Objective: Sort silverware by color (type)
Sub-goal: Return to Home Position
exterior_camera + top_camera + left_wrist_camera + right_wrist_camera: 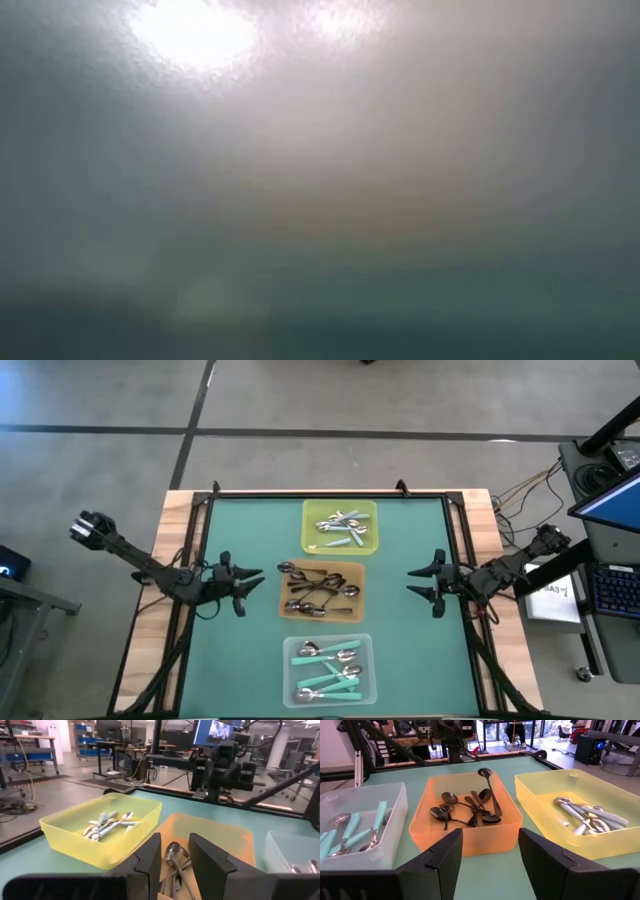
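Three trays stand in a row down the green mat. The yellow tray (340, 525) at the far end holds pale blue-handled spoons (582, 817). The orange tray (321, 589) in the middle holds dark spoons (467, 810). The clear tray (329, 669) at the near end holds teal-handled spoons (352, 835). My left gripper (255, 578) hovers open just left of the orange tray, pointing at it. My right gripper (413, 582) hovers open to the right of the orange tray, farther off. Neither touches anything.
Bare green mat (245, 660) lies on both sides of the tray row. A black frame (330, 493) borders the mat, with wooden table edge (165, 530) beyond. The low view shows only a grey blur. Desks and monitors stand in the room beyond the table.
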Controlling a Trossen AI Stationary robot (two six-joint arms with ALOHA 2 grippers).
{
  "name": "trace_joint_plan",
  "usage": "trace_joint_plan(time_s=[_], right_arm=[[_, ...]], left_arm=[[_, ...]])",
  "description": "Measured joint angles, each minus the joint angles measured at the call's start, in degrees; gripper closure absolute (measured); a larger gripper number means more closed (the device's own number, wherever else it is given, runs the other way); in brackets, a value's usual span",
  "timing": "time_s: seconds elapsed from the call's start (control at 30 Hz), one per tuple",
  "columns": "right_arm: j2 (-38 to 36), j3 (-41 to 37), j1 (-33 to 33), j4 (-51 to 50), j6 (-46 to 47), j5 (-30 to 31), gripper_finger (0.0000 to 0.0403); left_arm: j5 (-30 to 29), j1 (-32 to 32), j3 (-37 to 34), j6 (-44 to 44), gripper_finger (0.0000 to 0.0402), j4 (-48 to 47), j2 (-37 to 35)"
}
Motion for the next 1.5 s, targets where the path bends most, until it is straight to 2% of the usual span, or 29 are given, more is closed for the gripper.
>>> trace_joint_plan(time_s=[0.27,0.5,0.7,0.87,1.0,1.23,1.5], right_arm=[[0.00,0.02,-0.02,0.01,0.00,0.00,0.0218],[0.00,-0.01,-0.01,-0.01,0.00,0.00,0.0218],[0.01,0.01,0.00,0.01,0.00,0.00,0.0218],[0.02,0.00,-0.02,0.01,0.00,0.00,0.0218],[0.01,0.00,-0.01,0.01,0.00,0.00,0.0218],[0.02,-0.01,-0.01,0.00,0.00,0.00,0.0218],[0.00,0.00,-0.01,0.01,0.00,0.00,0.0218]], left_arm=[[-0.43,-0.09,-0.09,-11.48,0.0318,-0.44,-0.04],[-0.43,-0.09,-0.09,-12.57,0.0318,-0.23,-0.04],[-0.37,-0.09,-0.09,-19.06,0.0318,-1.23,-0.04],[2.05,-0.22,-0.09,-22.29,0.0318,-3.74,0.17],[3.60,-1.02,-0.09,-22.54,0.0318,-4.01,-0.05],[1.56,-4.00,-0.09,-23.83,0.0318,-7.66,-1.22],[-0.98,-4.52,-0.09,-24.15,0.0318,-5.49,-1.17]])
